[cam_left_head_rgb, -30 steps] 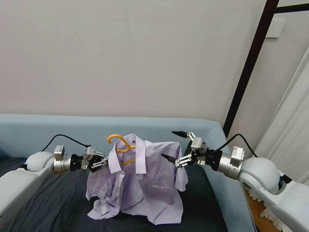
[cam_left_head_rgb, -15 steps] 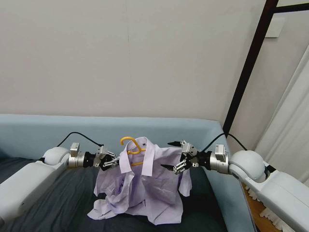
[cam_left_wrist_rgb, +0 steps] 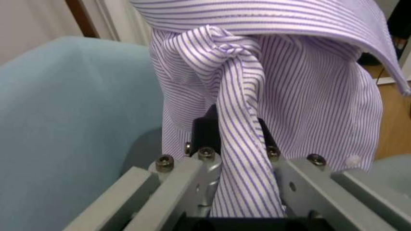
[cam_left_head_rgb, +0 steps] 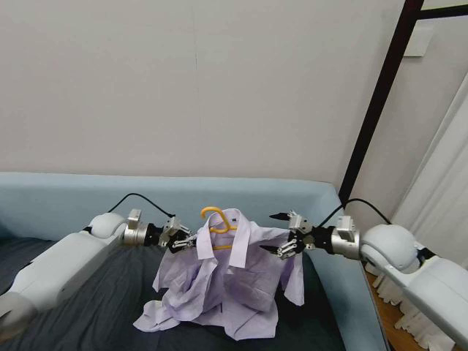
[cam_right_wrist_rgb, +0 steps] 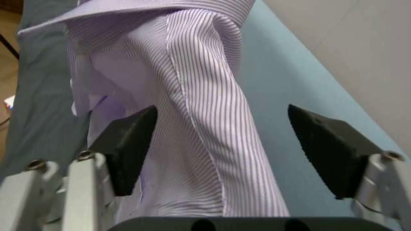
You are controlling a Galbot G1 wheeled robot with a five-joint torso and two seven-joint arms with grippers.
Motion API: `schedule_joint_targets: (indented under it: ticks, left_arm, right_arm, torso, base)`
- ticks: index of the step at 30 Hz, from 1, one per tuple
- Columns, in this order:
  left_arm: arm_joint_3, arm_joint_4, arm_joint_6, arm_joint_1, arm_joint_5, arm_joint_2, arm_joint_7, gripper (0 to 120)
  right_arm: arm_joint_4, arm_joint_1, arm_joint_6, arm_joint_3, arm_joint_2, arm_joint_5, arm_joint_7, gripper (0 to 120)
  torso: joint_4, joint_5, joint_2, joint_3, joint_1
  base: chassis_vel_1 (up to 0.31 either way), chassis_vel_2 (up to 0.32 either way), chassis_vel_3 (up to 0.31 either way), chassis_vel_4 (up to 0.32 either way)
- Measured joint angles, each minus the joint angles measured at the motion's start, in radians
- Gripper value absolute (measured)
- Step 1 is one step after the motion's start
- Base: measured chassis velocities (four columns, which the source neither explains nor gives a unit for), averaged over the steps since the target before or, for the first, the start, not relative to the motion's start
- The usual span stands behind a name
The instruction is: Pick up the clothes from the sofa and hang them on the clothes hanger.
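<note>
On the near part of the sofa's dark seat (cam_left_head_rgb: pixel 110 314), toward its right end, the lower hem of the purple striped shirt (cam_left_head_rgb: pixel 234 292) lies crumpled, while the upper part is lifted above the seat. The left gripper (cam_left_head_rgb: pixel 183 243) reaches in from the left side and is closed on a twisted fold at the shirt's shoulder. In the left wrist view the shirt (cam_left_wrist_rgb: pixel 308 86) runs straight between the black pads (cam_left_wrist_rgb: pixel 204 131) of this gripper (cam_left_wrist_rgb: pixel 234 132) and is pinched there.

The right gripper (cam_left_head_rgb: pixel 278 235) is at the other shoulder of the shirt, nearer the sofa's right end, with its jaws spread wide. In the right wrist view a hanging fold of the shirt (cam_right_wrist_rgb: pixel 205 96) is between the two dark pads (cam_right_wrist_rgb: pixel 132 144) of that gripper (cam_right_wrist_rgb: pixel 224 144). It seems that neither pad presses the cloth, though one of them is very close to it.

A yellow hanger (cam_left_head_rgb: pixel 218 218) sticks up from the collar with its hook free in the air, in front of the light blue backrest (cam_left_head_rgb: pixel 66 194). Behind the sofa is a pale wall (cam_left_head_rgb: pixel 183 80), and a black pole (cam_left_head_rgb: pixel 376 95) rises at the sofa's far right corner.
</note>
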Motion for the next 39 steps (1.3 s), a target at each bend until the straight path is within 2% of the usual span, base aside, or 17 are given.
schedule_joint_targets:
  ticks: [2,4,5,6,10,11,15,16,19,31,34,37,39]
  left_arm:
    - [0.003,0.001,-0.001,-0.002,0.007,-0.005,0.001,1]
    - [0.004,0.002,-0.002,-0.003,0.017,-0.011,0.004,1]
    - [0.004,0.002,-0.002,-0.003,0.017,-0.011,0.004,1]
    - [0.005,0.002,-0.002,-0.004,0.018,-0.012,0.005,1]
    - [0.005,-0.003,-0.003,-0.006,0.023,-0.013,0.007,1]
    - [0.005,-0.003,-0.003,-0.006,0.023,-0.013,0.007,1]
    - [0.005,-0.006,-0.005,-0.009,0.024,-0.011,0.009,1]
    - [0.005,-0.006,-0.005,-0.009,0.024,-0.011,0.009,1]
    - [0.006,-0.006,-0.005,-0.011,0.023,-0.011,0.009,1]
    - [0.005,0.004,-0.010,-0.018,0.008,-0.017,0.009,3]
    - [0.001,0.014,-0.027,-0.026,-0.006,-0.018,0.009,17]
    - [0.000,0.021,-0.039,-0.029,-0.016,-0.017,0.010,23]
    - [-0.007,0.027,-0.048,-0.034,-0.033,-0.012,0.010,34]
  right_arm:
    - [0.000,-0.003,0.001,0.007,-0.009,-0.002,-0.015,70]
    - [-0.001,-0.015,0.006,0.024,-0.016,-0.006,-0.045,58]
    - [-0.001,-0.015,0.006,0.024,-0.016,-0.006,-0.045,58]
    - [-0.001,-0.022,0.008,0.031,-0.017,-0.009,-0.054,53]
    - [0.001,-0.040,0.009,0.044,-0.022,-0.013,-0.076,38]
    - [0.001,-0.040,0.009,0.044,-0.022,-0.013,-0.076,38]
    - [0.008,-0.043,0.007,0.044,-0.024,-0.011,-0.083,20]
    - [0.008,-0.043,0.007,0.044,-0.024,-0.011,-0.083,20]
    - [0.006,-0.041,0.006,0.037,-0.022,-0.012,-0.090,8]
    - [-0.008,-0.050,0.028,0.041,-0.012,-0.027,-0.094,8]
    - [-0.010,-0.052,0.040,0.046,-0.011,-0.025,-0.087,8]
    - [-0.009,-0.054,0.045,0.049,-0.011,-0.019,-0.080,8]
    - [-0.009,-0.058,0.056,0.057,-0.009,-0.006,-0.074,8]
  torso:
    - [0.0002,0.0002,0.000,0.000,0.000]
    - [0.0018,-0.0003,0.000,0.000,0.000]
    - [0.0018,-0.0003,0.000,0.000,0.000]
    - [0.0019,-0.0003,0.000,0.000,0.000]
    - [0.0009,-0.0002,0.000,0.000,0.000]
    - [0.0009,-0.0002,0.000,0.000,0.000]
    - [0.0012,-0.0002,0.000,0.000,0.000]
    - [0.0012,-0.0002,0.000,0.000,0.000]
    - [0.0013,-0.0003,0.000,0.000,0.000]
    - [0.0011,-0.0002,0.000,0.000,0.000]
    - [0.0011,-0.0002,0.000,0.000,0.000]
    - [0.0011,-0.0003,0.000,0.000,0.000]
    - [0.0011,-0.0003,0.000,0.000,0.000]
  base:
    - [0.000,0.000,0.000,0.000]
    - [0.000,0.000,0.000,0.000]
    - [0.000,0.000,0.000,0.000]
    - [0.000,0.000,0.000,0.000]
    - [0.000,0.000,0.000,0.000]
    - [0.000,0.000,0.000,0.000]
    - [0.000,0.000,0.000,0.000]
    - [0.000,0.000,0.000,0.000]
    - [0.000,0.000,0.000,0.000]
    - [0.000,0.000,0.000,0.000]
    - [0.000,0.000,0.000,0.000]
    - [0.000,0.000,0.000,0.000]
    - [0.000,0.000,0.000,0.000]
